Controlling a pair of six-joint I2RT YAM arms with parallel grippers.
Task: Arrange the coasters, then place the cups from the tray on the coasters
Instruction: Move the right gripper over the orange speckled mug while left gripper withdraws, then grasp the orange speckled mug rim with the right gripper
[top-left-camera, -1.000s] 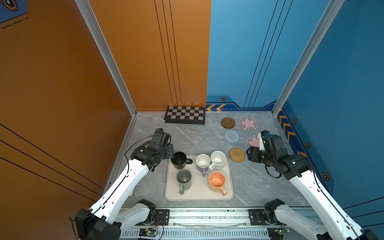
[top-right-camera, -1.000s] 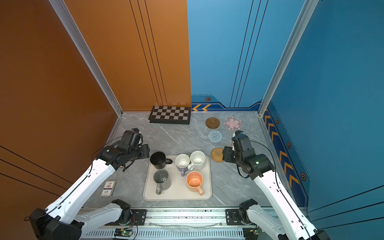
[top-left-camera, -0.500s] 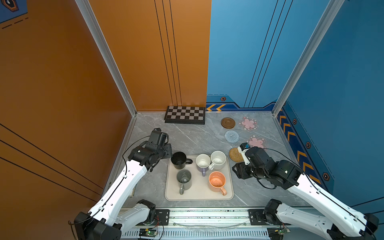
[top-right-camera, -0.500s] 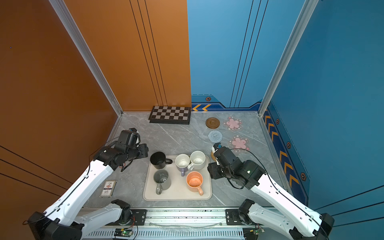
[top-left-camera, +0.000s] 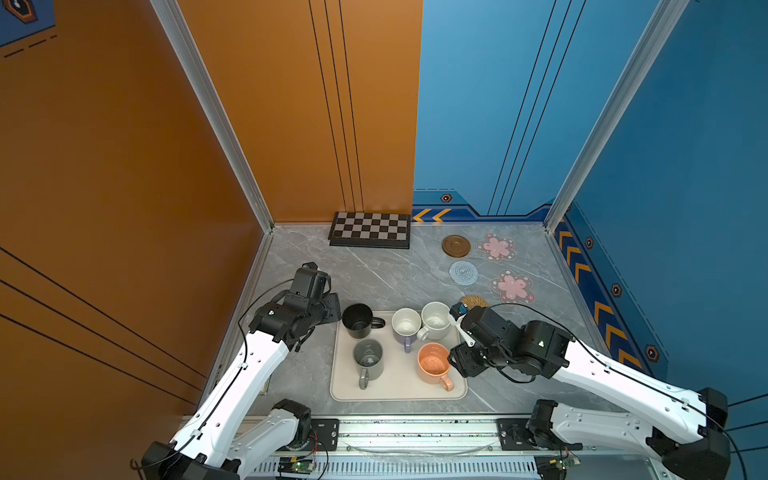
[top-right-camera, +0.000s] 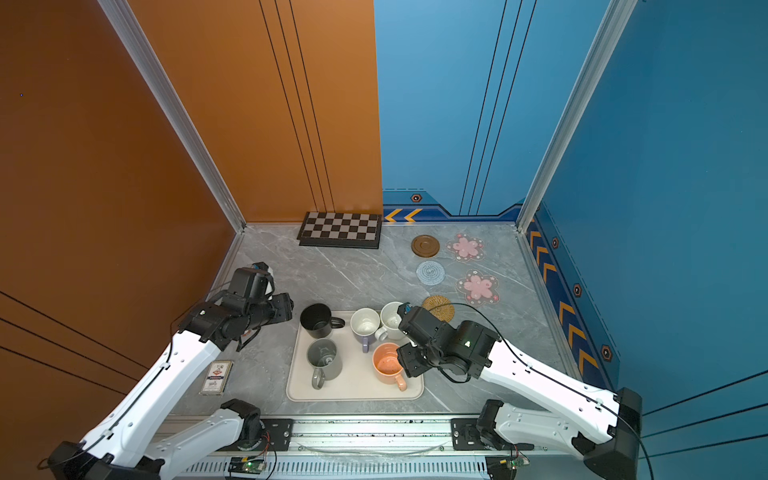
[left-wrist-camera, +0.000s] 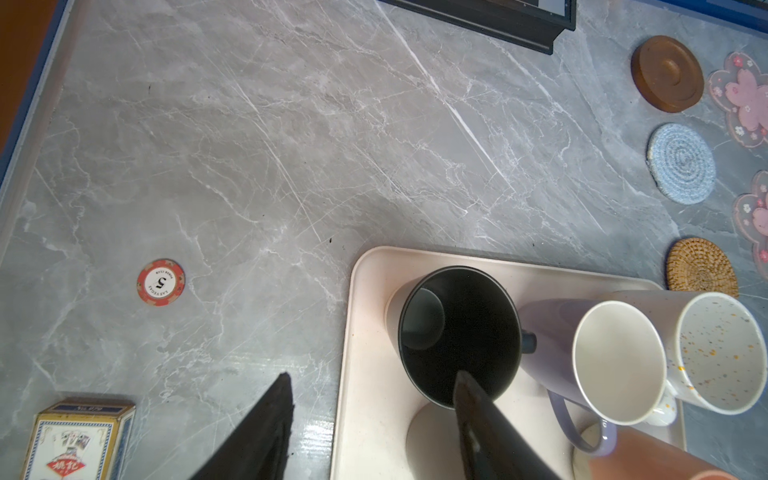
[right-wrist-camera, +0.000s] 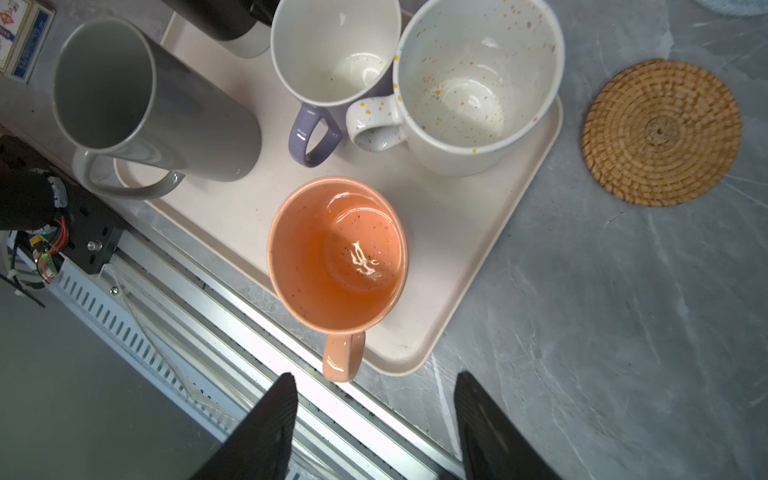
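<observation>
Fingers (left-wrist-camera: 266, 424) of the left hand (left-wrist-camera: 372, 376) stand apart and empty, just beside the black handled mug (left-wrist-camera: 459, 332) on the large cream-beige rimmed tray (left-wrist-camera: 365, 353). The right hand (right-wrist-camera: 375, 376), also spread and empty, is near the handle of the peach-orange mug (right-wrist-camera: 336, 253), on the same tray.

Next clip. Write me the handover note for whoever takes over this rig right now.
Left end effector: open, empty, at the black mug.
Right end effector: open, empty, facing the handle of the peach mug.
All five mugs stand on the tray: also grey, lavender, speckled.
Five coasters lie apart on the table, bare: wooden, blue crochet, rattan, two blossom.
Done: coasters seemingly arranged. Left: move every mug onto a coaster.
</observation>
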